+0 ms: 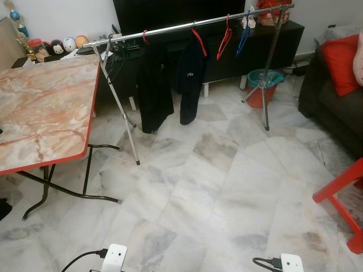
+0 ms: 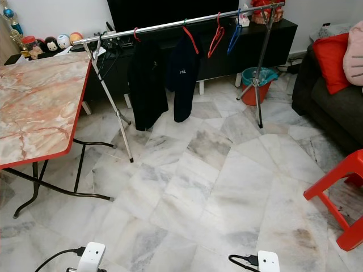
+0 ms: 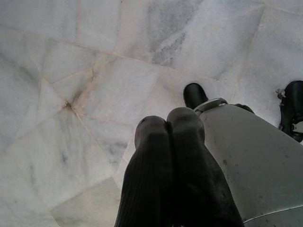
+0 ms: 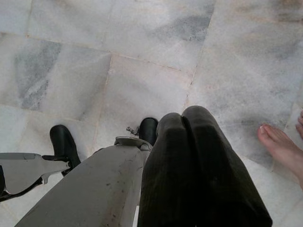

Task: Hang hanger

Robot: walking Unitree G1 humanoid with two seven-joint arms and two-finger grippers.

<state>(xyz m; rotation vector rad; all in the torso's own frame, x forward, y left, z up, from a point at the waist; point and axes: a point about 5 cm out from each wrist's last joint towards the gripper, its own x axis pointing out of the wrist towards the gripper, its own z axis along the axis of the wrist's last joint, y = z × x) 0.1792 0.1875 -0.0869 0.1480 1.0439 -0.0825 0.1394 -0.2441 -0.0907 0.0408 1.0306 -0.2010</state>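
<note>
Floor (image 1: 227, 187): pale grey-veined marble tiles. Standing on it: clothes rail (image 1: 193, 25), folding table (image 1: 45, 107), red stool (image 1: 340, 198), a bin (image 1: 261, 85), apparently plastic, all well ahead of both hanging grippers.

The marble-topped table (image 1: 45, 107) ran off the frame at nine o'clock, its far legs unseen. A red stool (image 1: 343, 195) at four o'clock was cut by the edge, as was the dark sofa (image 1: 334, 102) at two o'clock. The television (image 1: 170, 12) at twelve o'clock lost its top. A person's bare foot (image 4: 283, 150) showed only in part beside the right gripper (image 4: 182, 124).
</note>
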